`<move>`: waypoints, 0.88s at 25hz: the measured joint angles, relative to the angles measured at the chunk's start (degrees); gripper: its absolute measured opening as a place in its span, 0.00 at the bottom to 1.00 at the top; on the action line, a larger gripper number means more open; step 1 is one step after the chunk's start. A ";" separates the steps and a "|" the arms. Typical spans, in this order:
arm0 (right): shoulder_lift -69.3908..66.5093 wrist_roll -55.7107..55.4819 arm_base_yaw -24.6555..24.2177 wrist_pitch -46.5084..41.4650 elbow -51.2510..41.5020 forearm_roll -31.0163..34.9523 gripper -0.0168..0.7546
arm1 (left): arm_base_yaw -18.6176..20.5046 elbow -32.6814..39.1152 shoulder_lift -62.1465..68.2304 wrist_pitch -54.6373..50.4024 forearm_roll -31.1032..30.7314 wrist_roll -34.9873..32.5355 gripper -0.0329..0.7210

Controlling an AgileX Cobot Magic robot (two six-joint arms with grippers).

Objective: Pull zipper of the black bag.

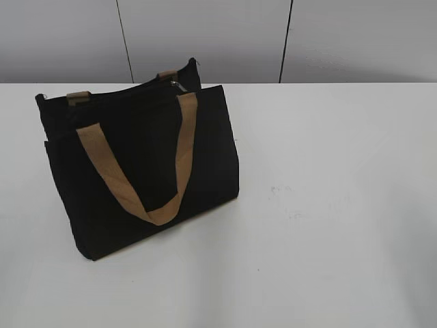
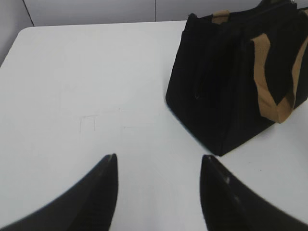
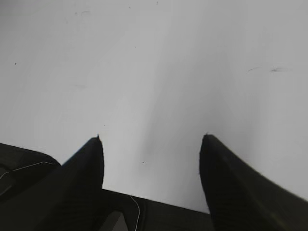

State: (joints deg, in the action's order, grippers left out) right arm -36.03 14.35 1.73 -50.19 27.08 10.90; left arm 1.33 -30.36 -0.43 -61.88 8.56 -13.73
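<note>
Left gripper (image 2: 159, 161) is hovering low over the white bench (image 2: 86, 86), its two dark fingers spread wide apart with nothing between them. Ahead and off to its right, well clear of the fingertips, the rectangular black fabric bag (image 2: 226, 82) is standing upright on the bench, tan webbing handles (image 1: 147, 181) drooping down its front face. Over on the other side, the right gripper (image 3: 153, 139) is also gaping apart, empty, pointing at bare bench with no bag showing in its wrist view. Up on the bag's top edge, near the far end, the small silver zipper pull (image 1: 176, 83) is glinting, untouched, far from both grippers.
</note>
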 joint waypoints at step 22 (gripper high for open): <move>34.00 1.23 0.00 -12.55 0.92 -0.01 0.65 | 0.00 0.00 0.00 0.00 0.00 0.00 0.59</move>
State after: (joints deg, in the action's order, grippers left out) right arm -2.02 15.57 1.73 -62.74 28.00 10.89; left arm 1.33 -30.36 -0.43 -61.88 8.56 -13.73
